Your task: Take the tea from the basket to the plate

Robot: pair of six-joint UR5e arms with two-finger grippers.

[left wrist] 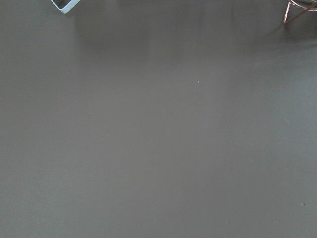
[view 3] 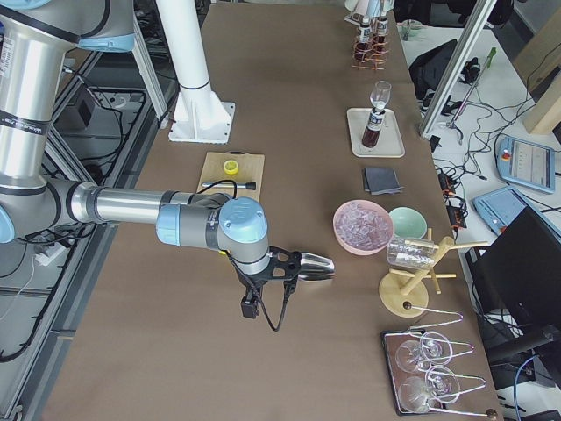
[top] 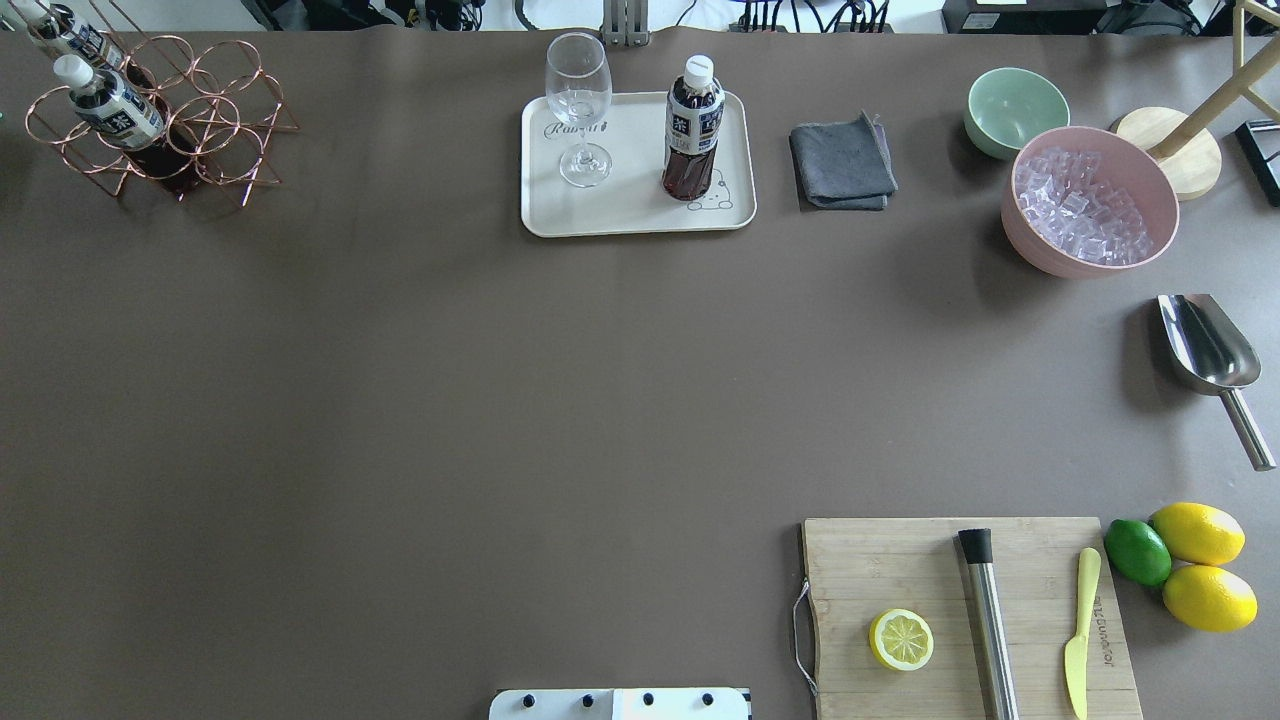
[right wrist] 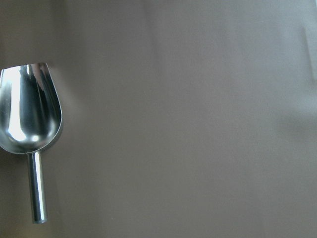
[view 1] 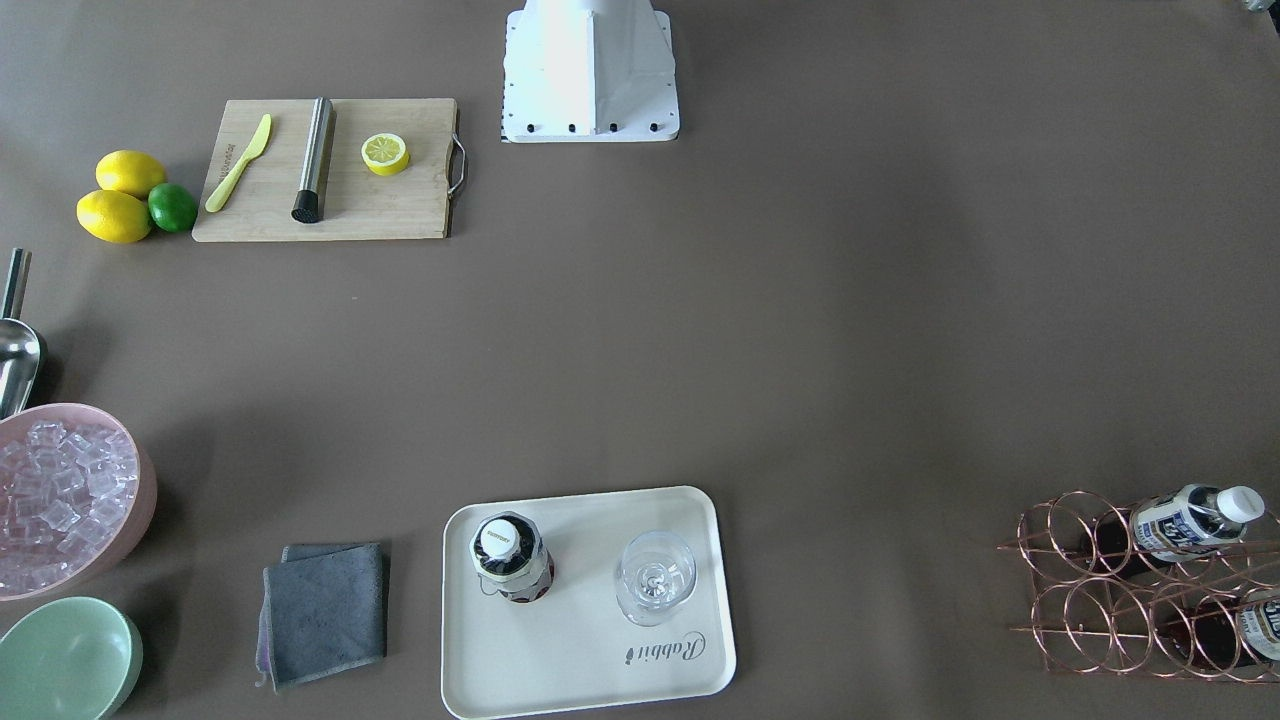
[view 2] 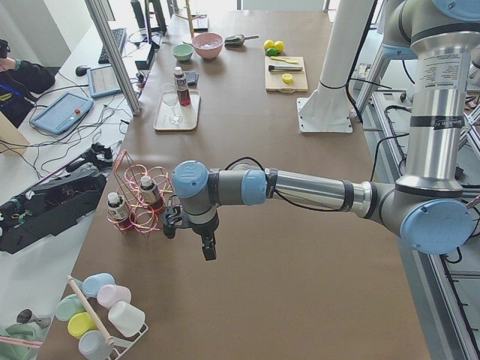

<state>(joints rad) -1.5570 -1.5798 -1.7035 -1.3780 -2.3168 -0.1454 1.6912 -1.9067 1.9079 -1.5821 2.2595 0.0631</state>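
Note:
One tea bottle (view 1: 510,555) (top: 692,130) stands upright on the cream plate (view 1: 590,660) (top: 630,215), beside a wine glass (view 1: 655,575). Two more tea bottles (view 1: 1190,520) (view 1: 1260,625) lie slanted in the copper wire basket (view 1: 1100,600) (top: 210,110) at the table's far end on my left. My left gripper (view 2: 208,249) hangs over bare table near the basket (view 2: 139,199); it shows only in the exterior left view, so I cannot tell its state. My right gripper (view 3: 251,307) hangs beside the metal scoop, seen only in the exterior right view; its state I cannot tell.
A metal scoop (top: 1210,350) (right wrist: 29,114), a pink bowl of ice (top: 1090,205), a mint bowl (top: 1015,105) and a grey cloth (top: 842,165) lie right of the plate. A chopping board (top: 900,560) holds a half lemon, a muddler and a knife; lemons and a lime (top: 1138,552) lie beside it.

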